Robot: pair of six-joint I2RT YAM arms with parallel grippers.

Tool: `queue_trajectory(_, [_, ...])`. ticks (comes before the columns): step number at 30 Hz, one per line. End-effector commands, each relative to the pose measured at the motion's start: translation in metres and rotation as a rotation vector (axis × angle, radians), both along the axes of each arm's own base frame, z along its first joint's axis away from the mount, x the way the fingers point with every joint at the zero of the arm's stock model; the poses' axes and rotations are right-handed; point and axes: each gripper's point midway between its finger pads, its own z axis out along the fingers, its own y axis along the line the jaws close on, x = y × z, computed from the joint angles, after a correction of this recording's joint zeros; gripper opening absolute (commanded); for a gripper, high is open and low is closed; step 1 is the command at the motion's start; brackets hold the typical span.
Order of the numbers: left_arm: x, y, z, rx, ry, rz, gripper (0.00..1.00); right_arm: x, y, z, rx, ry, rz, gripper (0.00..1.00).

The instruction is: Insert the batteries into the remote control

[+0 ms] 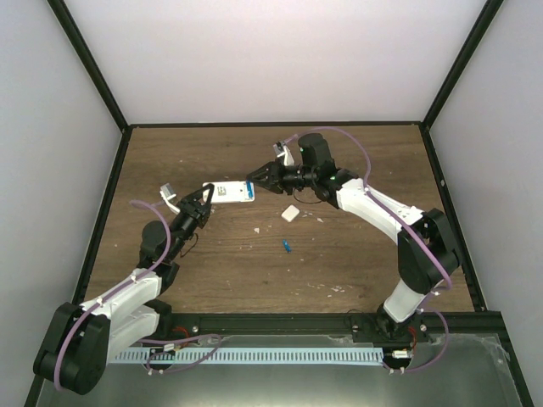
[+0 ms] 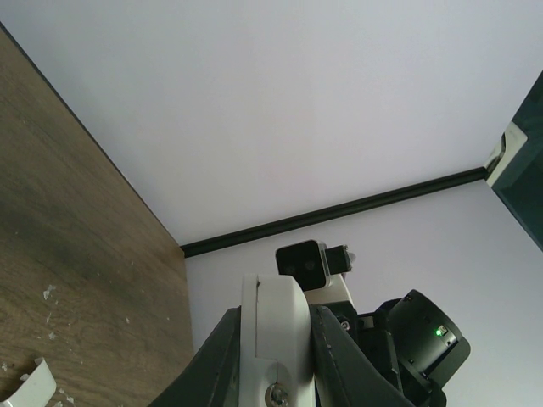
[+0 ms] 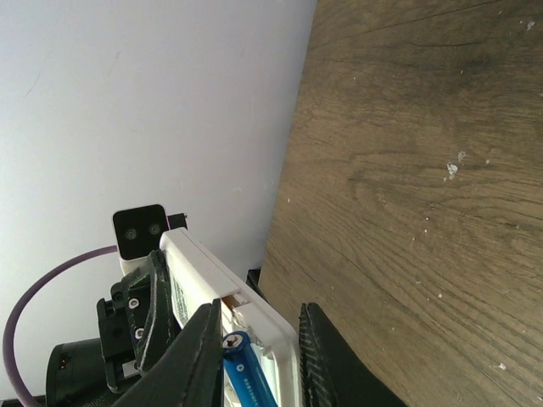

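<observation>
- Top view, 12 o'clock = far wall. The remote control (image 1: pixel 233 192) sits left of the table's (image 1: pixel 356 254) middle, its long axis running 9 to 3 o'clock.
- Left gripper (image 1: pixel 204 202) is at the remote's 8 o'clock end, with that end between its fingers.
- Right gripper (image 1: pixel 257 181) is at the remote's 2 o'clock end, facing the left one.
- Held battery (image 3: pixel 242 369) lies between the right fingers, against the remote's end. Cannot tell whether it is seated in the compartment.
- Cover piece (image 1: pixel 290 214) is on the table at 4 o'clock of the remote, apart from it.
- Loose battery (image 1: pixel 288 246) is on the table at 6 o'clock of the cover piece, near it.
</observation>
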Motion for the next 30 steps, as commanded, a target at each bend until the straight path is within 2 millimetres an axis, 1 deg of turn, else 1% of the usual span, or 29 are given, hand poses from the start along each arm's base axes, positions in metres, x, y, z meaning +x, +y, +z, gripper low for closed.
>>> queue_trajectory(1, [0.0, 0.003, 0.006, -0.002, -0.031, 0.018, 0.0, -0.011, 0.001, 0.014, 0.014, -0.029, 0.041, 0.17])
queue_trajectory(9, [0.0, 0.003, 0.006, 0.0, -0.03, 0.019, 0.0, -0.013, -0.001, 0.01, -0.003, -0.029, 0.036, 0.18])
queue_trajectory(16, [0.0, 0.002, 0.004, 0.004, -0.026, 0.016, 0.0, -0.005, 0.002, 0.026, 0.014, -0.062, 0.023, 0.25])
queue_trajectory(18, [0.001, 0.002, 0.004, 0.005, -0.027, 0.017, 0.0, -0.004, 0.003, 0.029, 0.019, -0.066, 0.028, 0.26])
queue_trajectory(30, [0.002, -0.001, 0.005, 0.031, -0.034, 0.005, 0.0, -0.001, 0.01, 0.031, 0.018, -0.05, 0.048, 0.25])
